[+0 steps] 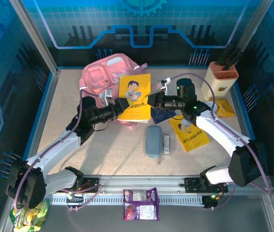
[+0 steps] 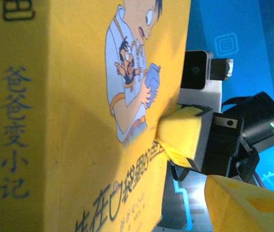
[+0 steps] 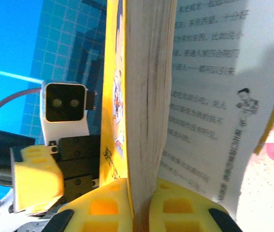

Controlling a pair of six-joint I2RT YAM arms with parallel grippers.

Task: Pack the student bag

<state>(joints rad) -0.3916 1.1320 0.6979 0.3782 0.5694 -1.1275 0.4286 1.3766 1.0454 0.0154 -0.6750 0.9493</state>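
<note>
Pinching a yellow book [image 1: 134, 95] by its page edge with the right gripper [image 3: 139, 193], both yellow pads [image 3: 103, 203] pressed tight on a thick wad of pages, a printed page and the yellow back cover splaying away to 1 side. Holding that book raised off the tabletop [image 1: 79, 154], cartoon cover tilted up and turned toward the left gripper [image 1: 119, 105]. Standing wide open on that left side, 1 finger [image 2: 243, 203] clear of the cover, gripping nothing. Lying at the far left-centre of the table, the student bag [image 1: 103, 72]: pink, just beyond both grippers and partly hidden behind the raised book. Nearer the left gripper than the right, with the left arm reaching across its near edge. More pink fabric peeking out under the book's lower edge, below the 2 grippers. Cannot tell whether either gripper brushes the bag. On the near side of the right gripper, a 2nd yellow book [image 1: 189, 134] flat on the table, a grey pencil case [image 1: 153, 141] just beside it. In the far right corner, a pen holder [image 1: 219, 79] standing upright, well apart from the bag.
</note>
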